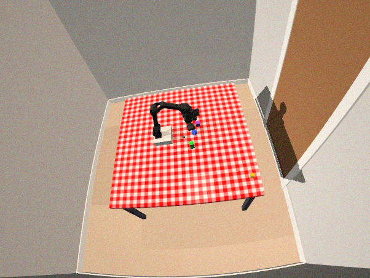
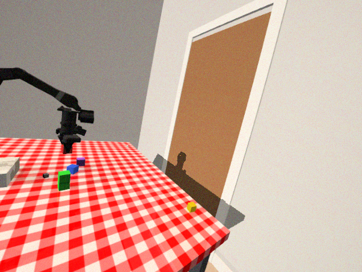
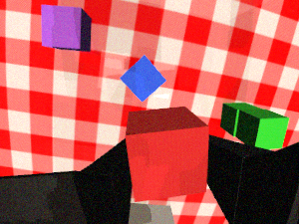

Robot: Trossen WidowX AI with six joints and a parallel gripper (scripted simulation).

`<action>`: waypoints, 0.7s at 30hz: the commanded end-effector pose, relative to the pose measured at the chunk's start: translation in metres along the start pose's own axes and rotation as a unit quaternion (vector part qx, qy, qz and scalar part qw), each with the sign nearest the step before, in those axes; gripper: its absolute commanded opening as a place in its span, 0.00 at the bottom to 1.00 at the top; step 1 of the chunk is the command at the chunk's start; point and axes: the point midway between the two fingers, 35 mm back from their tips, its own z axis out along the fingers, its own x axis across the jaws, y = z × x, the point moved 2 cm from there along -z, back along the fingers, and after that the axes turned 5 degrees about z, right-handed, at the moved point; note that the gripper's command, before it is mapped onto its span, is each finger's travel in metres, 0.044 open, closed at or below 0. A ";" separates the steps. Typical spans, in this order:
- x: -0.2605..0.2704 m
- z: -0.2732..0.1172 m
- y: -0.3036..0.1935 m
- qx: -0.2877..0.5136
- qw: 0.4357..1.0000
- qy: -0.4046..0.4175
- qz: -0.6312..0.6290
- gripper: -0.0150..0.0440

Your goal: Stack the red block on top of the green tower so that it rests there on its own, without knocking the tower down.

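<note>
The red block fills the space between the two black fingers in the wrist view. My gripper is shut on it and holds it above the table. In the exterior view the fingers hide most of the block. The green tower stands upright, two blocks high, on the checked cloth. It is in front of the gripper in the exterior view, and at the right in the wrist view, apart from the red block.
A blue block and a purple block lie near the gripper. A small dark cube lies near the tower. A yellow block is near the table's right edge.
</note>
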 end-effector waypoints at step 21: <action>-0.133 -0.002 -0.023 0.001 1.000 -0.010 -0.002 0.25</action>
